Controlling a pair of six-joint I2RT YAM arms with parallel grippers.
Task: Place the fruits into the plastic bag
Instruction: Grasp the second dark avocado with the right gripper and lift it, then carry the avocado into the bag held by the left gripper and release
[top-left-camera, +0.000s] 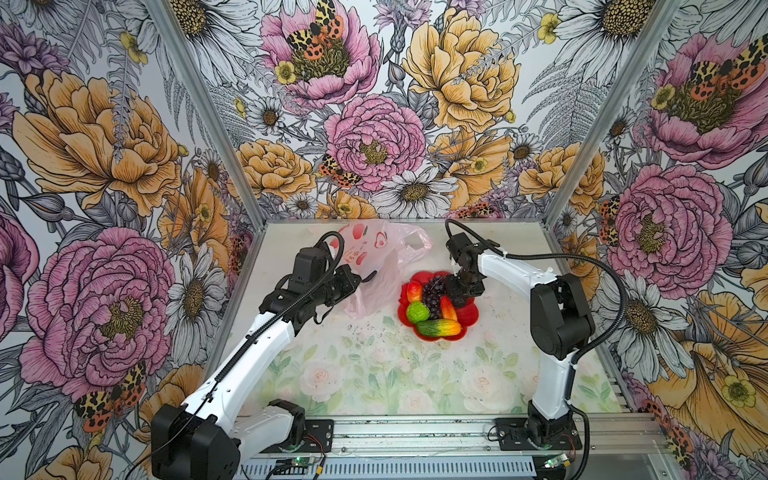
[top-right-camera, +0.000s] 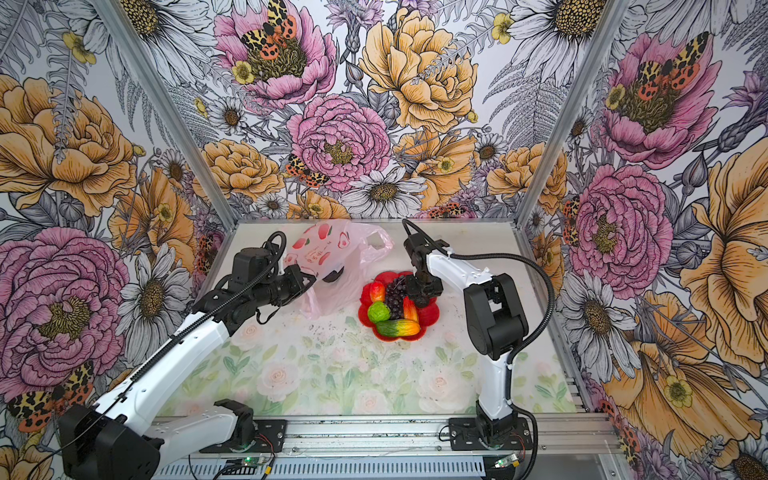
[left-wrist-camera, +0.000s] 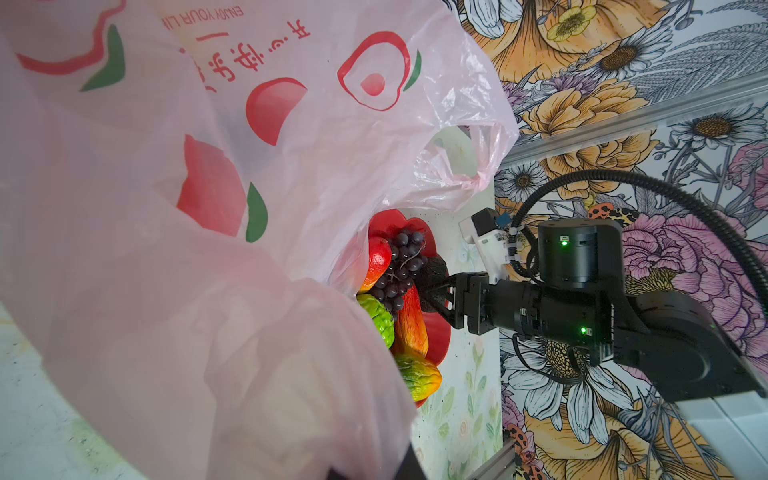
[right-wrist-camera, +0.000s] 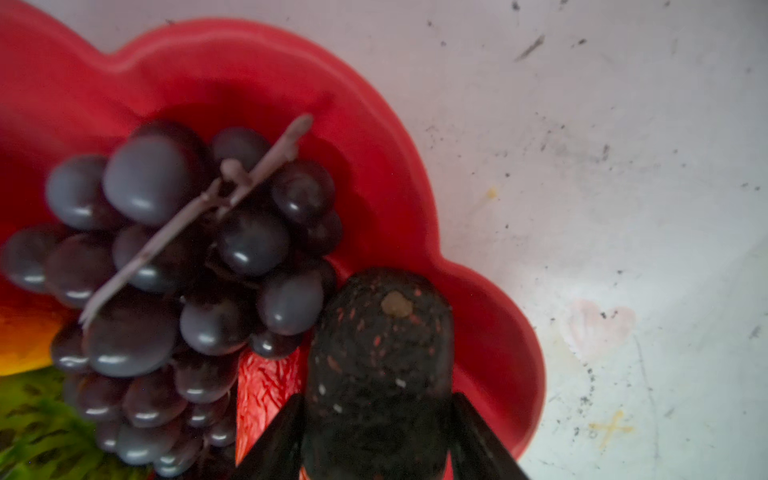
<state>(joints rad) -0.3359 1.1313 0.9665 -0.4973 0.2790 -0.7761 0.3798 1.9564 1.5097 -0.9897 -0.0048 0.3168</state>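
Our right gripper (right-wrist-camera: 377, 401) clasps an avocado (right-wrist-camera: 380, 345) at the plate (right-wrist-camera: 249, 75); the left gripper (top-left-camera: 365, 277) pinches the bag (top-left-camera: 374, 249) up nearby. We fear its limp mouth sagging shut before the avocado arrives.

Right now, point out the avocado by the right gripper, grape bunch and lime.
avocado (right-wrist-camera: 380, 357): right wrist view, speckled body.
grape bunch (top-left-camera: 433, 296): in a top view, cluster middle.
lime (top-left-camera: 417, 312): in a top view, green skin.

A robot test cell: flower-printed wall panels (top-left-camera: 374, 124) in silver aluminium framing (top-left-camera: 208, 104) beyond and beside the right claw (top-left-camera: 462, 293); in front of it, a slotted metal rail (top-left-camera: 415, 436) with a bare circuit board (top-left-camera: 297, 460)
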